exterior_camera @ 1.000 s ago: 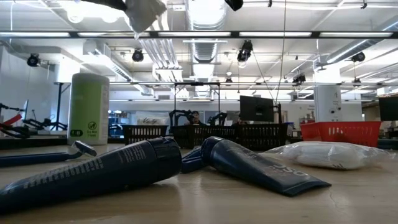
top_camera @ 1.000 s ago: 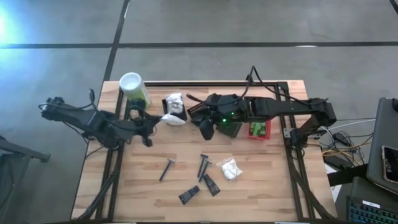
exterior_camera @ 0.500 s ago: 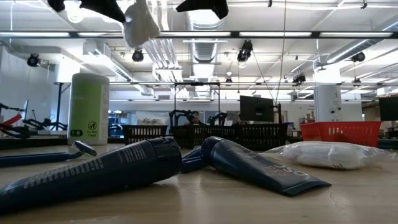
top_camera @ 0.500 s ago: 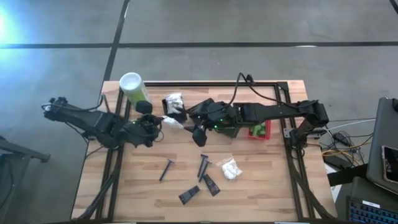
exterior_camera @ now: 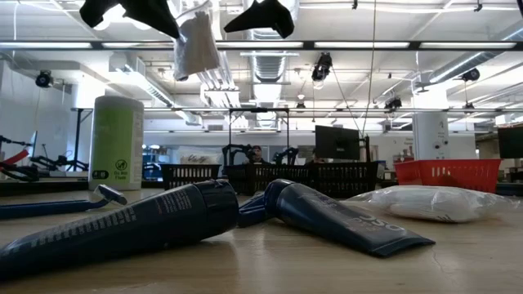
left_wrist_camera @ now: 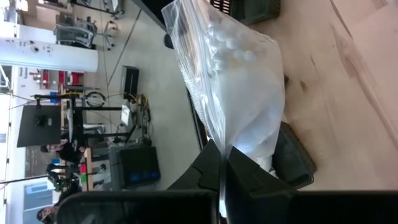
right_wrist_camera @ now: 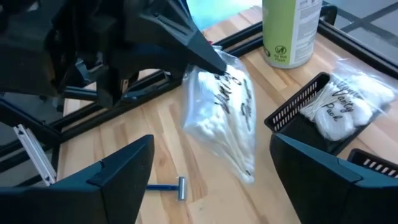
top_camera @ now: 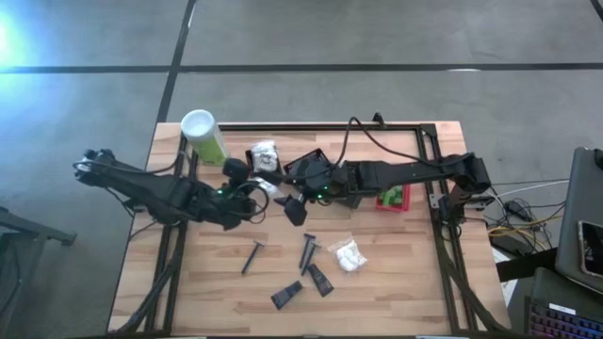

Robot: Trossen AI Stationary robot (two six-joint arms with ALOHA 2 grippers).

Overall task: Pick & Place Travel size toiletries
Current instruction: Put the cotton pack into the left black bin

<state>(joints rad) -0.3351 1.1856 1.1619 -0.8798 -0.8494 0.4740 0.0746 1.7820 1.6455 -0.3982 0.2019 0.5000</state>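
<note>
while the left gripper (right_wrist_camera: pixel 214 65) has its fingers pinched tight on the top edge of a white crinkly packet (right_wrist_camera: pixel 224 118), we see that packet dangling in the air above the middle of the desk (top_camera: pixel 188 292), with the right gripper (right_wrist_camera: pixel 208 174) facing it just beside, fingers spread wide and holding nothing. from overhead the packet (top_camera: pixel 267 186) sits right between the two grippers, close to the black basket (top_camera: pixel 306 168) that already has another white packet (top_camera: pixel 263 156) at its far end.

room-wise, the front half of the desk is where the loose stuff lies: three razors (top_camera: pixel 252 256), dark tubes (top_camera: pixel 318 279) and one more white packet (top_camera: pixel 349 254), all well apart from the grippers. the green canister (top_camera: pixel 203 136) stands near the back left corner, the red basket (top_camera: pixel 393 196) off to the right.

the low view catches the packet (exterior_camera: pixel 194 49) hanging up top between dark gripper parts, and two big dark tubes (exterior_camera: pixel 122 229) up front. the left wrist view shows the clear bag (left_wrist_camera: pixel 233 81) clamped right at the fingers (left_wrist_camera: pixel 249 180).
</note>
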